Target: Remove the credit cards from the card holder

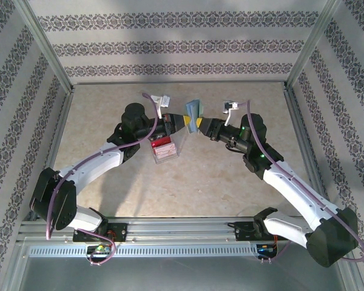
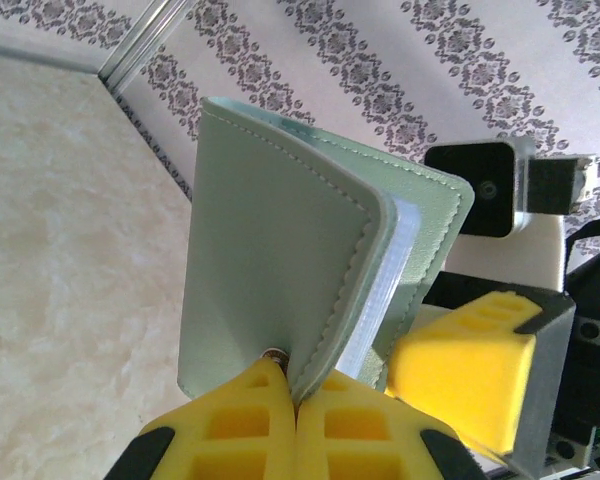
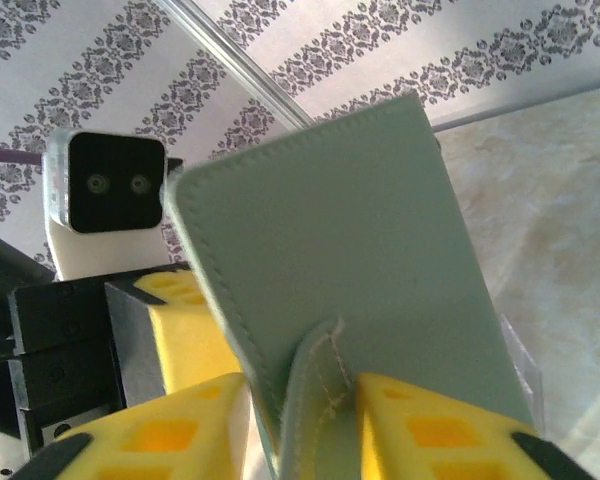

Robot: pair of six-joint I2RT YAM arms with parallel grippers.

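above the counter point(image 1: 230, 176) the card holder point(image 1: 194, 109) stands upright in the air between both arms. the left gripper point(image 2: 295, 400) is clamped tight on its bottom edge. the right gripper point(image 3: 300, 400) has its jaws parted either side of the holder's tab.

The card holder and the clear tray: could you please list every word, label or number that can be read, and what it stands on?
No text can be read.
Card holder: plain pale teal panels with stitching, no print.
Clear tray: red and dark contents, any print too small to read.
Wallpaper: ornamental pattern only, no letters.
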